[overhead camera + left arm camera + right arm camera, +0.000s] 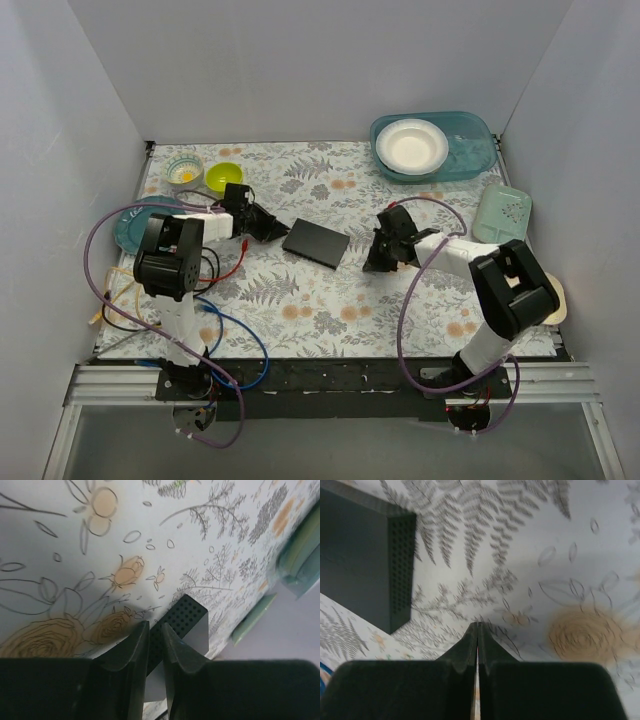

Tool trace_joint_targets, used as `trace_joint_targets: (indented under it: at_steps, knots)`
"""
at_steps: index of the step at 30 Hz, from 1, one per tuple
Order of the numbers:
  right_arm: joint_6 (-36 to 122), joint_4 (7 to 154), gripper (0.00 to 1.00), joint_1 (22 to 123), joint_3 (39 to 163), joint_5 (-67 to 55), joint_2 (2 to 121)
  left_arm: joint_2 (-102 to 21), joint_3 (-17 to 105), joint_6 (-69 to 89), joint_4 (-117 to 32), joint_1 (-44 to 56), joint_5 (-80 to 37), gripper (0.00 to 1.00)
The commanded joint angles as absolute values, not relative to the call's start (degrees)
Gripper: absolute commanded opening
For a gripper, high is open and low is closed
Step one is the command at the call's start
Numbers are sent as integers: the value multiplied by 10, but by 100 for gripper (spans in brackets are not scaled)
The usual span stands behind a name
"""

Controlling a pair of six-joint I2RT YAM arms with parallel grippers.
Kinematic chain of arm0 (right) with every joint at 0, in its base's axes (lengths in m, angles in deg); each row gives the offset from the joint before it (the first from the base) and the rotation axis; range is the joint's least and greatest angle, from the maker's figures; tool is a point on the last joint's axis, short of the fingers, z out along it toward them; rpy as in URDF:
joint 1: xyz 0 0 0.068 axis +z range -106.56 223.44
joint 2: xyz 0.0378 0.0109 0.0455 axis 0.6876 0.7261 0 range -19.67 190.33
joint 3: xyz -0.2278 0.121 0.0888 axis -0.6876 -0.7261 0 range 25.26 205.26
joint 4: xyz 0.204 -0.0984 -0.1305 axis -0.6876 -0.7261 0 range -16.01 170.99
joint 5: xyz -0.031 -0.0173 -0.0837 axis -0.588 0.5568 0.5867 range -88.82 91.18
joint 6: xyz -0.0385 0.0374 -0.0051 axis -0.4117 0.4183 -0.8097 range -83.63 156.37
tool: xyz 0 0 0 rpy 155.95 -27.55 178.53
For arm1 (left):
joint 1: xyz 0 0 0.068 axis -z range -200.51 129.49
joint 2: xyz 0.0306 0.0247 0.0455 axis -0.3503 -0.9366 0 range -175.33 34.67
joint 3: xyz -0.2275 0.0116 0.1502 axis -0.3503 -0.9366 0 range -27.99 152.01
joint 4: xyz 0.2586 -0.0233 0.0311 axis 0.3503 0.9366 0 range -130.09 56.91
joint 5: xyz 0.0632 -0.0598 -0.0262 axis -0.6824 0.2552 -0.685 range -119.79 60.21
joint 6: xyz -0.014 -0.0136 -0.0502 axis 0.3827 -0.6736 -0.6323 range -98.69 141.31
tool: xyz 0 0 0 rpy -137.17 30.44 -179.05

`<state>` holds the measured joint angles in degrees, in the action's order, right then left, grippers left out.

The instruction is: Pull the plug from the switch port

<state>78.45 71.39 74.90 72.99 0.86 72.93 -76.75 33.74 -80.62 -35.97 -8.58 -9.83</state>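
Note:
The switch point(316, 243) is a flat black box lying mid-table on the floral cloth. No sockets and no plug show on its visible edges. My left gripper point(268, 228) sits just left of it, jaws nearly together with a narrow gap and nothing between them. In the left wrist view the switch's perforated end point(187, 612) lies just beyond the gripper point(155, 625). My right gripper point(372, 262) is shut and empty, a little right of the switch. In the right wrist view the gripper point(478, 624) hangs over bare cloth, with the switch point(355, 565) at upper left. A red cable point(228, 268) ends under the left gripper.
A teal tray point(470, 150) holding a white bowl point(411, 145) stands at the back right, with a green lid point(502, 213) below it. A yellow-green bowl point(223, 177), a patterned bowl point(184, 170) and a blue plate point(135, 225) are at the back left. A blue cable point(240, 335) loops near the left base.

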Motion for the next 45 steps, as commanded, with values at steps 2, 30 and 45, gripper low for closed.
trace_joint_targets:
  at_steps: [2, 30, 45]
  knots:
    - [828, 791, 1, 721, 776, -58, 806, -766, 307, -804, -357, -58, -22, 17]
    - [749, 701, 22, 705, 775, 57, 653, -510, 255, -739, -158, -88, -241, 22]
    - [524, 636, 99, 938, 720, 271, 350, -473, 261, -631, -137, -34, -204, 98]
